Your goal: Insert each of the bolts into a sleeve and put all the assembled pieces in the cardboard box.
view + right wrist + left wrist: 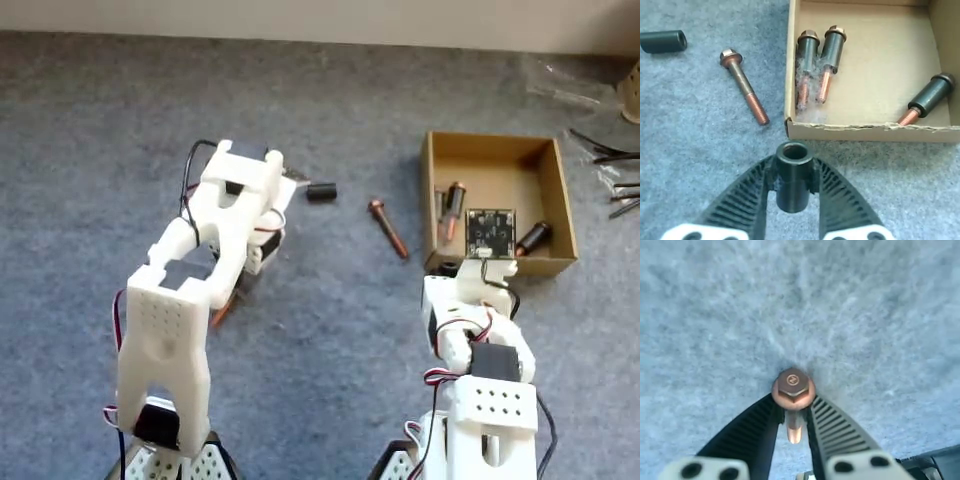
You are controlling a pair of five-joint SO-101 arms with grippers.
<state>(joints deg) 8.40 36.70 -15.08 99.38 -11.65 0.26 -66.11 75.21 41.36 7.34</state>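
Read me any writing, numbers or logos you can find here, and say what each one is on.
Bolt in the left gripper: a small round stamp on its head, too blurred to read.
Circuit board on the right arm: any print is too small to read.
Cardboard box, loose sleeve, sleeve in the right gripper: no text seen.

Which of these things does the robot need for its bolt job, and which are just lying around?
For the job: left gripper holding a bolt; right gripper holding a sleeve; loose bolt; loose sleeve; cardboard box; three assembled pieces inside it.
Just lying about: black wires; clear plastic bag.
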